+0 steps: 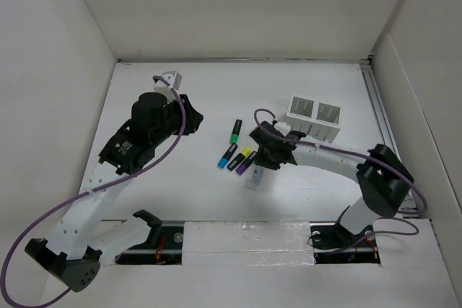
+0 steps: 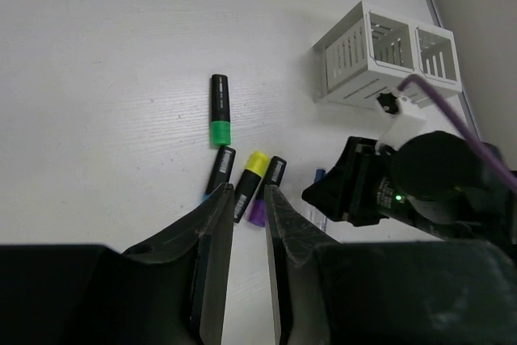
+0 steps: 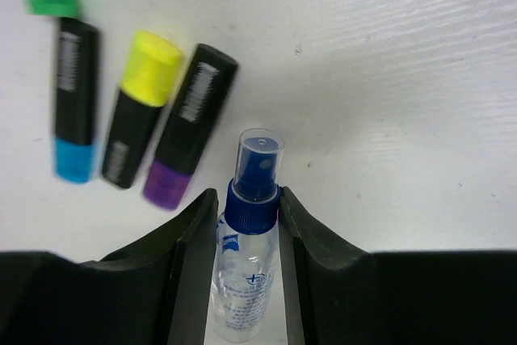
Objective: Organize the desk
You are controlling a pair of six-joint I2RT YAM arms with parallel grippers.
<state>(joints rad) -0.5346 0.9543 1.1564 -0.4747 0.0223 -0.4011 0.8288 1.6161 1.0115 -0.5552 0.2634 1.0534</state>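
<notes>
Desk [image 1: 216,91], white. Right gripper [image 3: 247,195] at spray bottle [image 3: 246,280], grip unclear, just right of purple highlighter [image 3: 184,135]. Left gripper [image 2: 249,193] raised, narrowly parted, empty. Pen holder [image 1: 312,115] far right.

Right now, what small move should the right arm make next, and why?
Probably lift the spray bottle with the right gripper and carry it toward the pen holder. Its fingers flank the blue collar; whether they grip it, I cannot tell.

Green highlighter [image 1: 235,130], blue highlighter [image 1: 227,156], yellow highlighter [image 1: 240,159], purple highlighter [image 1: 246,163], spray bottle [image 3: 252,199], white pen holder [image 2: 343,58].
</notes>
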